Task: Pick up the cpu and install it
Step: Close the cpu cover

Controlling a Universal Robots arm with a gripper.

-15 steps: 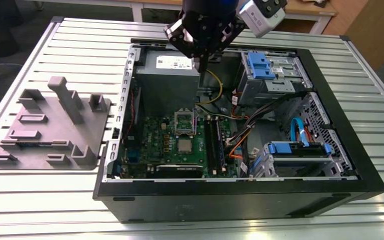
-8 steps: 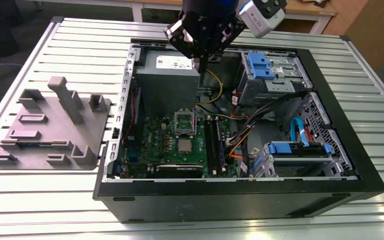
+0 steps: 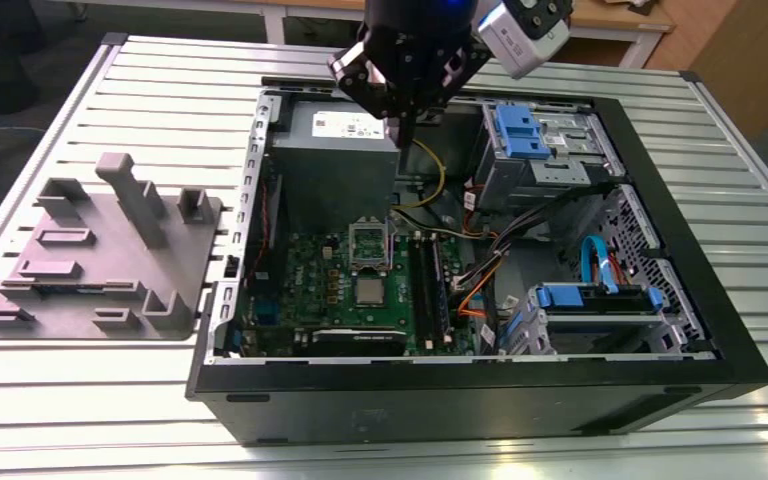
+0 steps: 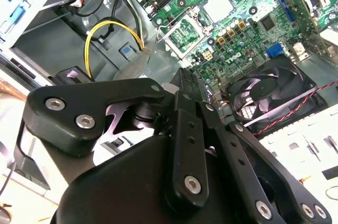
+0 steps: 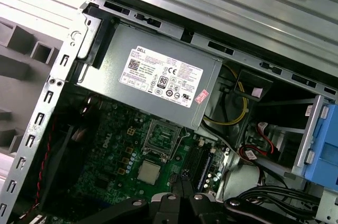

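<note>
The one cpu (image 3: 369, 291) lay flat in its socket on the one green board (image 3: 315, 300), just beside the one upright metal frame (image 3: 369, 245), and I saw my one claw (image 5: 182, 183) well above it, fingers pressed together, holding nothing.

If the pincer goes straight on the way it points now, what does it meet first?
Most likely the green motherboard, on the strip between the cpu and the memory slots, going by the first wrist view. Nothing shows between it and the pincer, but depth is unclear, so the exact spot is uncertain.
</note>
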